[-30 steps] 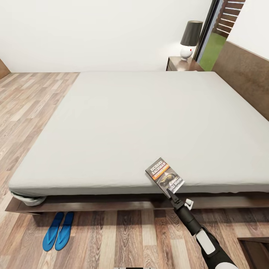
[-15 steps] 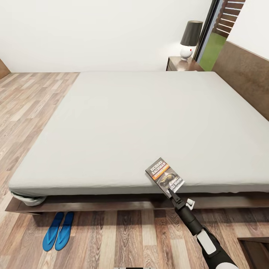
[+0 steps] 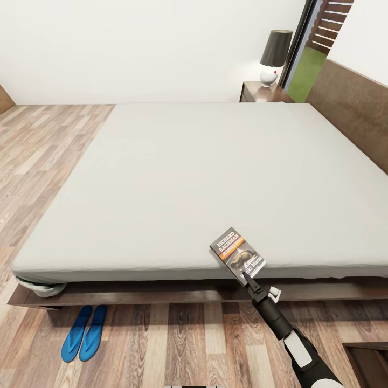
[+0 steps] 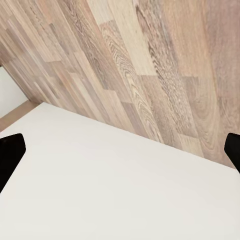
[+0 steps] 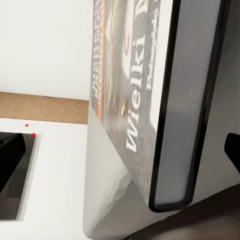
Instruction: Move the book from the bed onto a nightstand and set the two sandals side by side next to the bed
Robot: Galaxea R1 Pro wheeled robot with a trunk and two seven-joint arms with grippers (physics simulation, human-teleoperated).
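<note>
Here the right arm's fingers (image 3: 247, 277) sit at the near corner of the thin dark paperback book (image 3: 237, 253); the right wrist view shows them parted wide, the book's edge (image 5: 165, 110) between them, neither fingertip touching it. The book lies flat at the near edge of the pale grey mattress of the low dark-framed bed (image 3: 205, 178), the mattress beyond it bare. The left arm's fingers (image 4: 120, 150) are spread apart, holding nothing, over wood floor. Two bright blue flat sandals (image 3: 83, 332) lie side by side on the floor beside the bed's near corner.

Right tool (image 3: 245, 276) open, arm extended forward.
</note>
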